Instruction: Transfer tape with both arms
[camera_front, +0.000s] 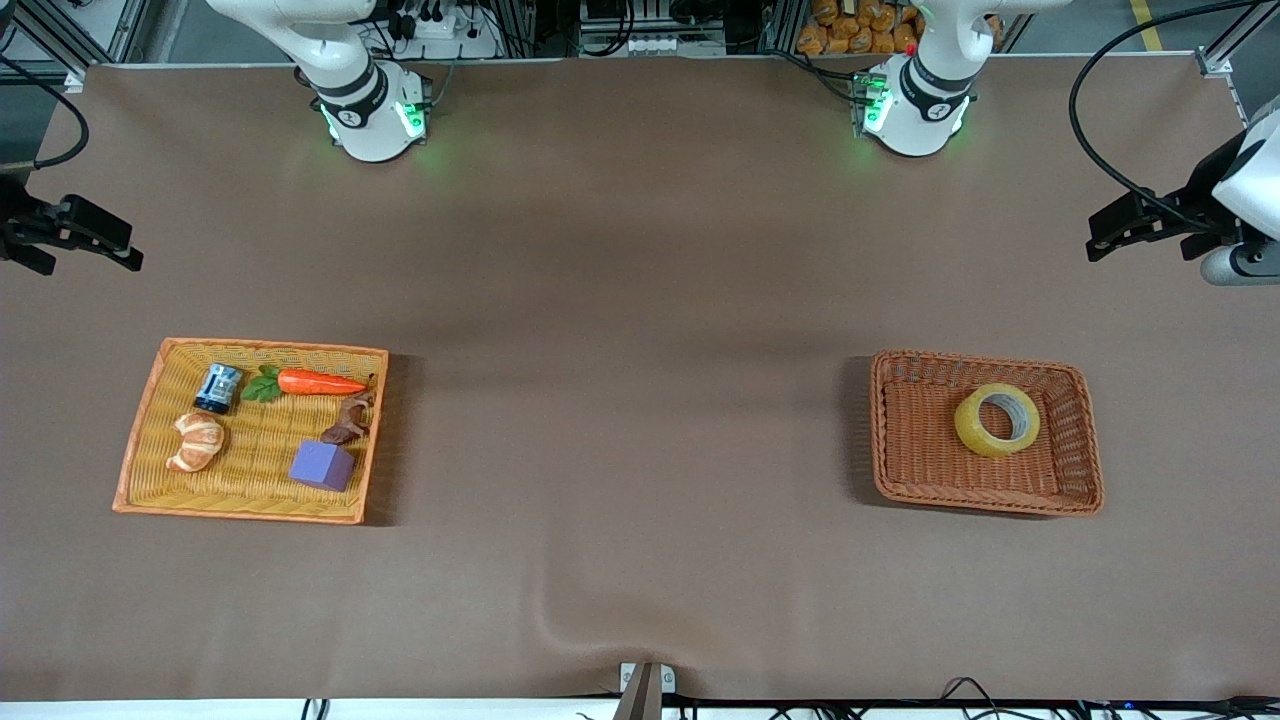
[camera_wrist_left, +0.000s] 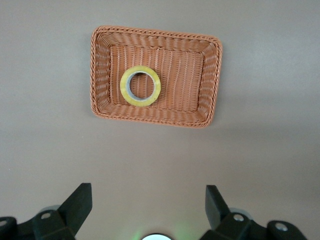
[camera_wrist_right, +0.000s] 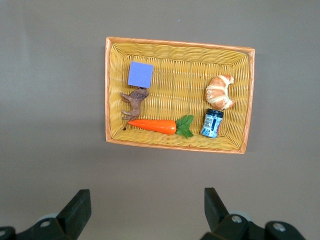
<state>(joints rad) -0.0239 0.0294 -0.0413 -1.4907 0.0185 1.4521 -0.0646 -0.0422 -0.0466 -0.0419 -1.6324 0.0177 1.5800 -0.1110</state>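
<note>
Right gripper, far left of frame, open wide, empty, waiting. Translucent yellow ring-shaped tape roll lies flat in brown wicker basket, lower right. Likely light, stiff, slick; pinch across rim wall. Left gripper, far right, also open, empty.

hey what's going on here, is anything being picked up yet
Nothing is being handled yet. The tape lies alone in the brown wicker basket toward the left arm's end of the table. The left gripper hangs open above the table by that end; the right gripper hangs open at the right arm's end. The yellow basket there holds a carrot, croissant, purple block, small jar and brown animal figure.
</note>
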